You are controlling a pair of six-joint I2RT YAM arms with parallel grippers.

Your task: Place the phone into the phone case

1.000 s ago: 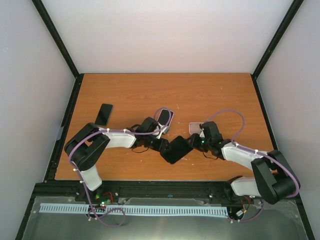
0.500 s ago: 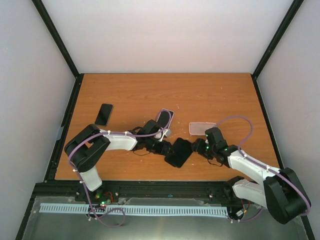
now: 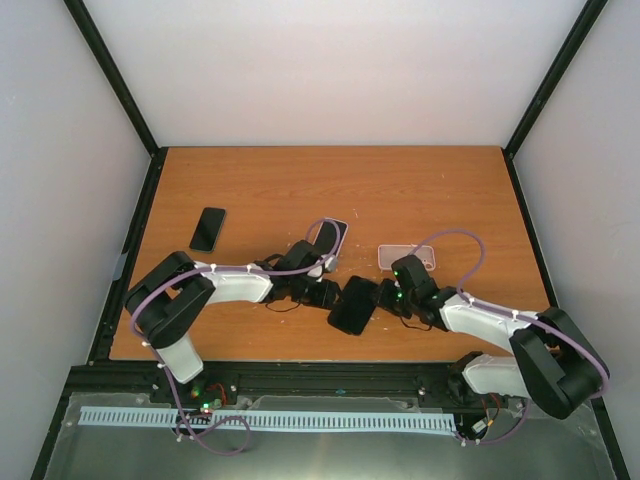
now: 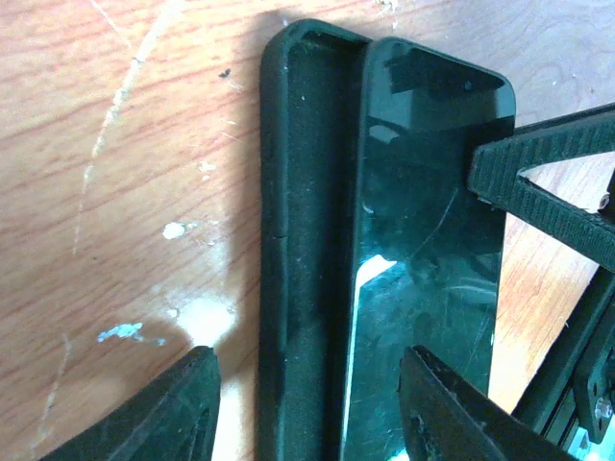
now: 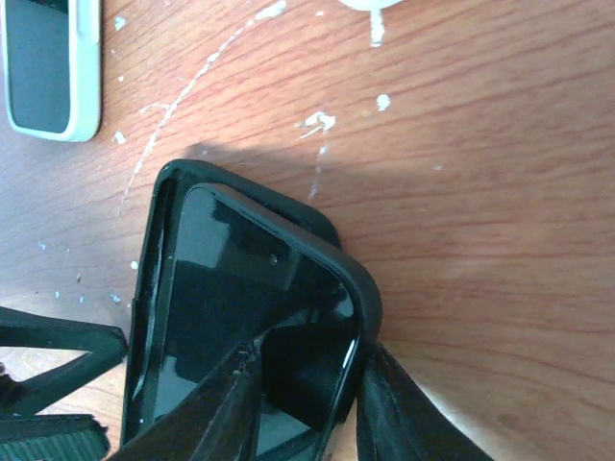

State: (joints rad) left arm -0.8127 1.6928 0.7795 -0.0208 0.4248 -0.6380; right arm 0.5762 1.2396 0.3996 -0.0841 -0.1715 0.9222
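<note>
The phone, black and glossy, lies partly in the black phone case. It sits towards one long side, so a strip of the case's matte inside shows bare along the other. In the right wrist view the case's rim wraps round the phone's end and far long edge. The pair rests on the desk close to its near edge, about midway between the left and right edges, between the two arms.

The right gripper is open astride the case's side wall, one finger on the phone's glass and the other outside the rim. The left gripper stands spread across the case. One finger is over bare wood just beside the case and not touching it, and the other is over the phone's screen.

Farther back lie a phone in a pale case and a clear case. A second black phone lies near the left edge.
</note>
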